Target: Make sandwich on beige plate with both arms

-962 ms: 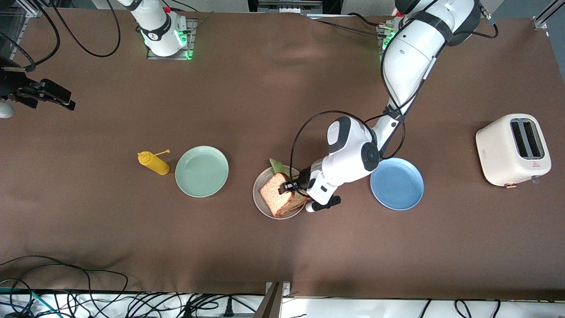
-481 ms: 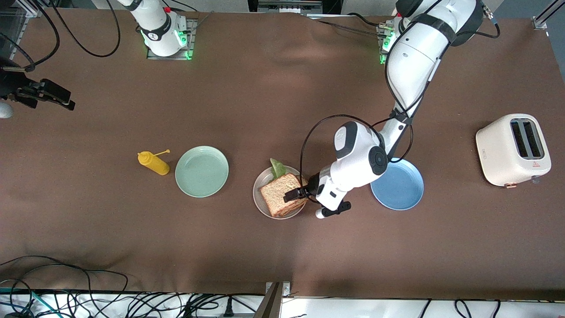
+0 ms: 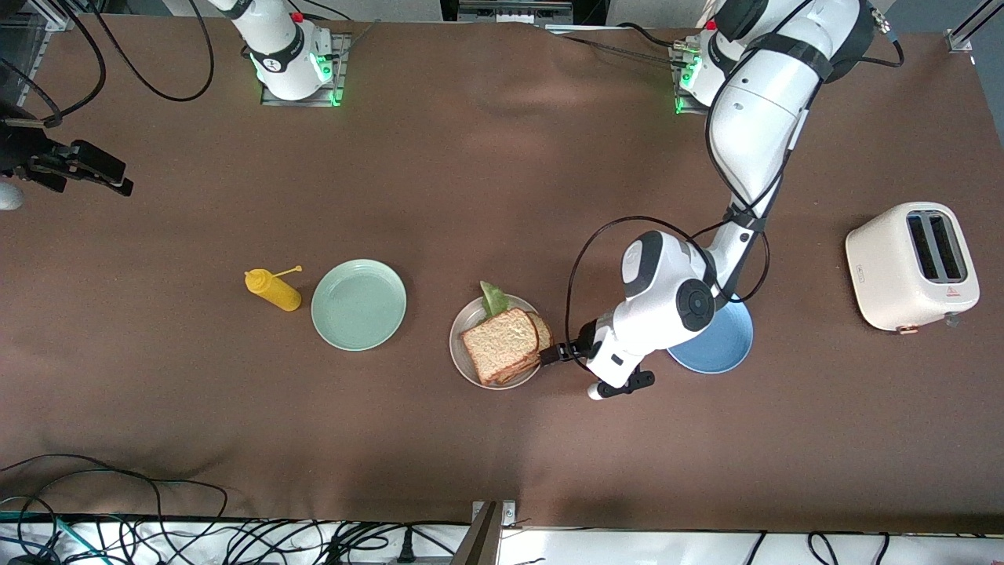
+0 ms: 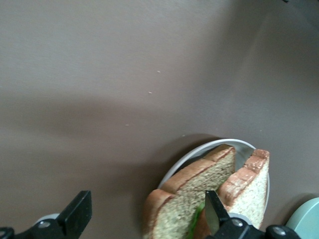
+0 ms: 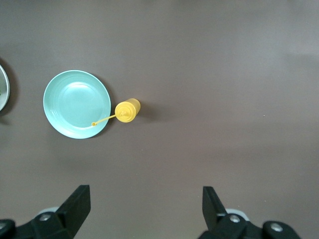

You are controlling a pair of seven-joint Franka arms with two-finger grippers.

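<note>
The sandwich lies on the beige plate: two brown slices stacked flat, with green lettuce poking out at the edge toward the robots. My left gripper is open just off the plate's rim, toward the left arm's end. In the left wrist view the sandwich fills the space by one finger, and the left gripper holds nothing. The plate rim shows around the bread. My right gripper waits at the right arm's end of the table; the right gripper is open and empty.
A mint-green plate and a yellow squeeze bottle sit beside the beige plate, toward the right arm's end. A blue plate lies partly under the left arm. A white toaster stands at the left arm's end. Cables run along the front edge.
The left gripper opened and let go of the top slice, which settled flat onto the sandwich. The gripper then drew back off the plate toward the blue plate. The right arm stayed still.
</note>
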